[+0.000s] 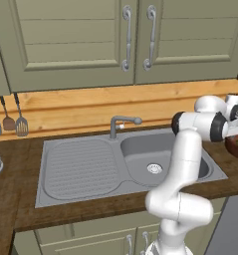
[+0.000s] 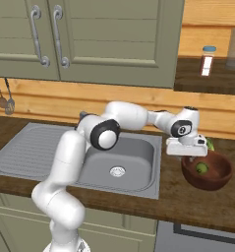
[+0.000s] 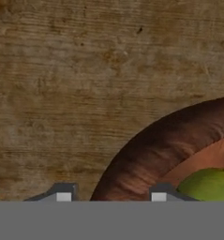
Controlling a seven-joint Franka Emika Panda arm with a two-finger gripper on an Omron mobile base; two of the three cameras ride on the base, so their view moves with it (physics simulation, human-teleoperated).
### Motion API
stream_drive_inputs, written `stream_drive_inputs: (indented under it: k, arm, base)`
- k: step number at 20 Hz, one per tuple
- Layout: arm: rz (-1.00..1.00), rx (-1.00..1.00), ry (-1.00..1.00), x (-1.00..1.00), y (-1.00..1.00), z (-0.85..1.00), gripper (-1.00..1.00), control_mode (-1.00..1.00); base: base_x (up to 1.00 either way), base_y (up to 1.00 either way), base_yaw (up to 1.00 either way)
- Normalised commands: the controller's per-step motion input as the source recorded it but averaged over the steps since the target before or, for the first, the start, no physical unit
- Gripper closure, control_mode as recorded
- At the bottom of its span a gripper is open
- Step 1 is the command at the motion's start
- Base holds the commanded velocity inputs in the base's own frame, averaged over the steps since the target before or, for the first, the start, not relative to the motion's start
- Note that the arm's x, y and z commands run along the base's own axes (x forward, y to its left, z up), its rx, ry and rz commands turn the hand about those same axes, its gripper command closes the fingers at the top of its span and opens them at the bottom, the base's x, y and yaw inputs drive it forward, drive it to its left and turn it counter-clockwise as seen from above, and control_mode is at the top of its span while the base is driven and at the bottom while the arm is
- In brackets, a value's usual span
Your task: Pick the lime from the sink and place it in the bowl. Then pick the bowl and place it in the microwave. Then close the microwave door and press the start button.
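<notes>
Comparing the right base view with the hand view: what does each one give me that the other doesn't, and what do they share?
Right base view alone: the sink with its basin bare, the white arm reaching right, the cabinet doors, and a small bottle on the shelf. It also places the gripper over the bowl's far-left rim.

Hand view alone: the rim close up, and the two finger tips apart, one on each side of it.

Both: the brown bowl on the wooden counter, with the lime inside.

You're looking down at brown wood worktop (image 3: 85, 84), bowl (image 3: 151, 154) rim curving in lower right, lime (image 3: 209, 185) inside it at the edge; jaws spread, one fingertip (image 3: 159, 196) over the rim
</notes>
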Motion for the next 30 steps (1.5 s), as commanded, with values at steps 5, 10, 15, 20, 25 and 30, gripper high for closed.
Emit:
stream_drive_inputs:
  k: [5, 10, 15, 20, 25, 30]
  arm:
    - [0.03, 0.0, 0.0, -0.09, 0.0, -0.03, 1.0, -1.0]
    - [0.1, -0.05, -0.01, -0.46, 0.1, 0.06, 1.0, -1.0]
    - [0.29, -0.13, -0.02, -0.6, 0.25, 0.39, 1.0, -1.0]
    - [0.44, -0.05, -0.01, -0.65, 0.29, 0.42, 1.0, -1.0]
    - [0.53, 0.02, 0.01, -0.54, 0.4, 0.35, 1.0, -1.0]
    - [0.59, 0.12, -0.01, -0.58, 0.39, 0.41, 1.0, -1.0]
  base:
    - [0.0, 0.0, 0.0]
    - [0.0, 0.0, 0.0]
    - [0.0, 0.0, 0.0]
    - [0.0, 0.0, 0.0]
    - [0.0, 0.0, 0.0]
    - [0.0, 0.0, 0.0]
